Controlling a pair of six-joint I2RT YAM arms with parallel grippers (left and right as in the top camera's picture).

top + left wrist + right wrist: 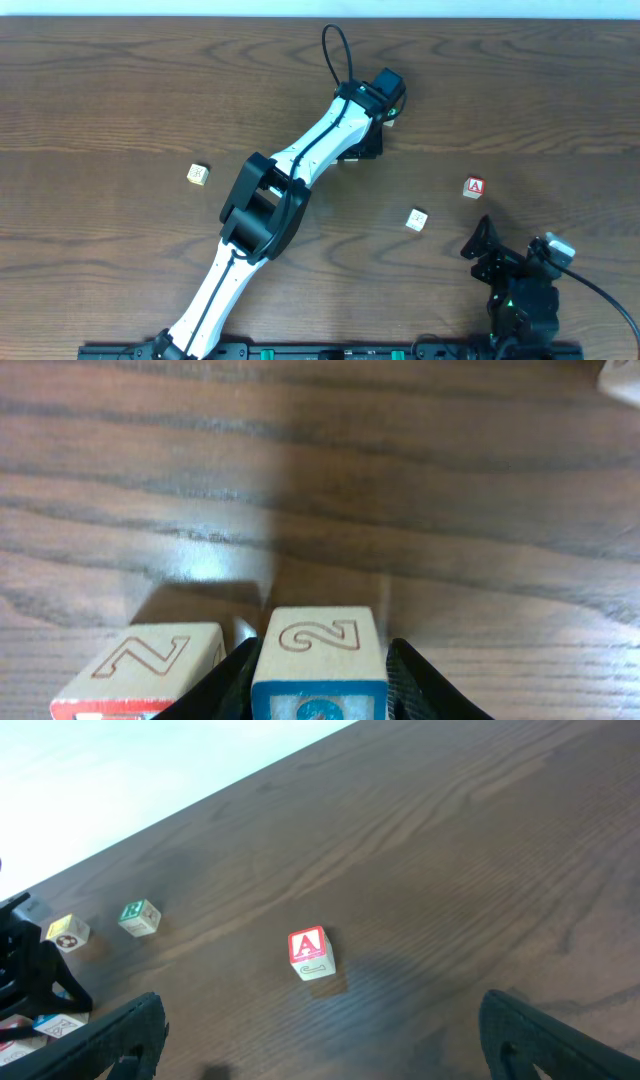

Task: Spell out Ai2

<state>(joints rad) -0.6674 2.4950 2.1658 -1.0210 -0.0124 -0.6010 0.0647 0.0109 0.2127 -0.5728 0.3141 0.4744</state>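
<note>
My left gripper (320,695) is opening around the blue "2" cube (318,645), which rests on the table. In the overhead view this gripper (366,148) is at the upper middle and hides the cube. A red-edged cube (140,665) with an outlined "N" on top touches its left side; no "I" face shows. The red "A" cube (474,186) stands alone at the right, also in the right wrist view (310,952). My right gripper (325,1055) is open and empty, short of the "A" cube, and sits low at the right in the overhead view (480,240).
A green "R" cube (138,917) and a yellowish cube (66,932) stand left of the "A" cube. A small pale cube (417,219) lies between the arms. Another pale cube (198,174) lies at the left. The left arm (290,180) crosses the table's middle.
</note>
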